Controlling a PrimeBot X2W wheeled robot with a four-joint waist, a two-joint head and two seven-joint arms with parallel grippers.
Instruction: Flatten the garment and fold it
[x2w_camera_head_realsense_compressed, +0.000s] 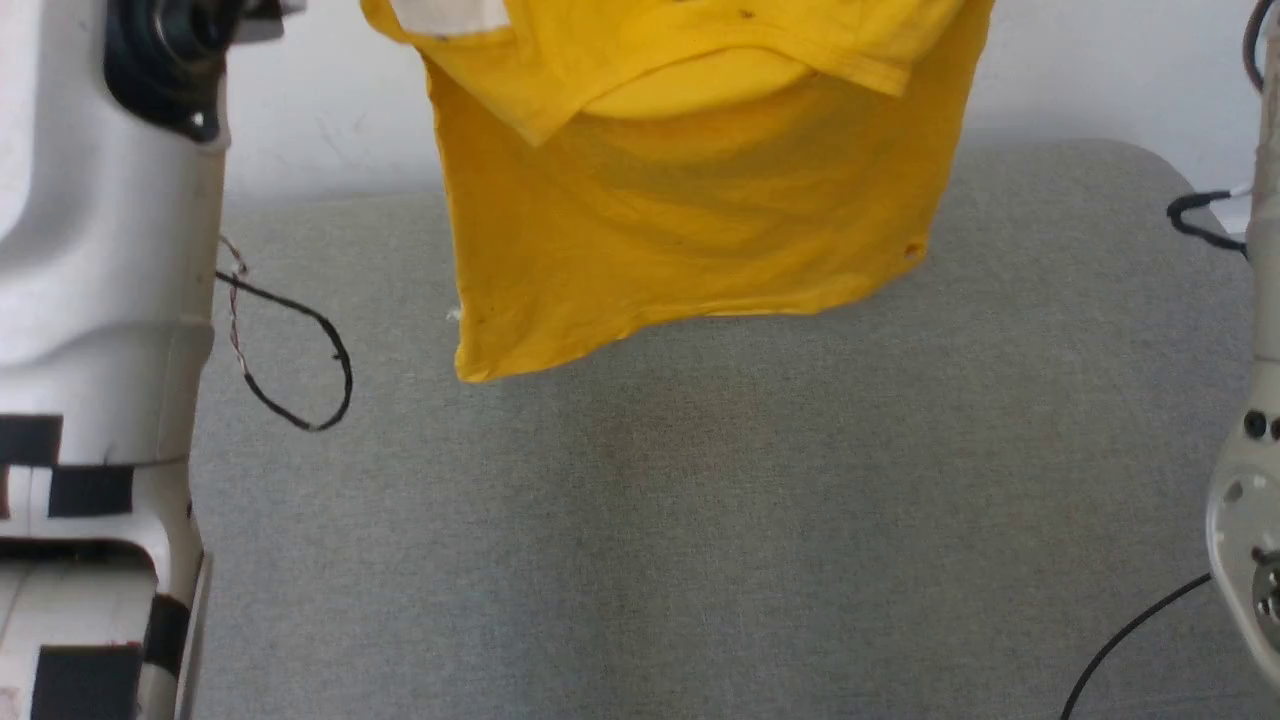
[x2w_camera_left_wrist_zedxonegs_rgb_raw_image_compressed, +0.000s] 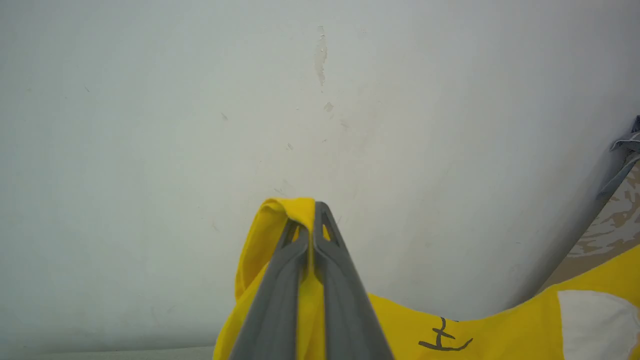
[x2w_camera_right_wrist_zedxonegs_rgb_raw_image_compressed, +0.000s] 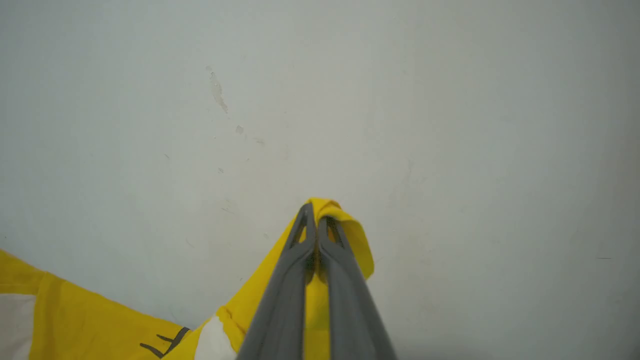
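Head view: garment (x2w_camera_head_realsense_compressed: 690, 220) hangs in the upper centre of the frame, bright yellow, top edge cut off by the frame. One layer droops forward as a curved flap across the upper part. Lower hem runs on a slant, lowest at the left corner, and it looks clear of the grey bench (x2w_camera_head_realsense_compressed: 700, 560), which carries a faint shade beneath it. Small hole (x2w_camera_head_realsense_compressed: 912, 250) near the lower right corner of the cloth. White patch (x2w_camera_head_realsense_compressed: 450, 15) at the garment's upper left.

Left wrist view: left end effector (x2w_camera_left_wrist_zedxonegs_rgb_raw_image_compressed: 312, 210) pressed together on a bunched yellow edge, cloth pinched between the two grey fingers (x2w_camera_left_wrist_zedxonegs_rgb_raw_image_compressed: 280, 290) and poking out past the tips. The garment (x2w_camera_left_wrist_zedxonegs_rgb_raw_image_compressed: 500, 320) trails off to the lower right of the frame, showing a black line mark (x2w_camera_left_wrist_zedxonegs_rgb_raw_image_compressed: 442, 340) and a white area.

Right wrist view: right end effector (x2w_camera_right_wrist_zedxonegs_rgb_raw_image_compressed: 316, 212) likewise clamped on a yellow fold, the garment (x2w_camera_right_wrist_zedxonegs_rgb_raw_image_compressed: 75, 320) sagging to the lower left of the frame.

Surroundings: pale scuffed wall (x2w_camera_left_wrist_zedxonegs_rgb_raw_image_compressed: 200, 125) behind both pinch points. In the head view, a white forearm (x2w_camera_head_realsense_compressed: 100, 300) along the left edge, a pale arm (x2w_camera_head_realsense_compressed: 1245, 500) at the right edge, and a black cable loop (x2w_camera_head_realsense_compressed: 300, 370) lying over the bench at left.
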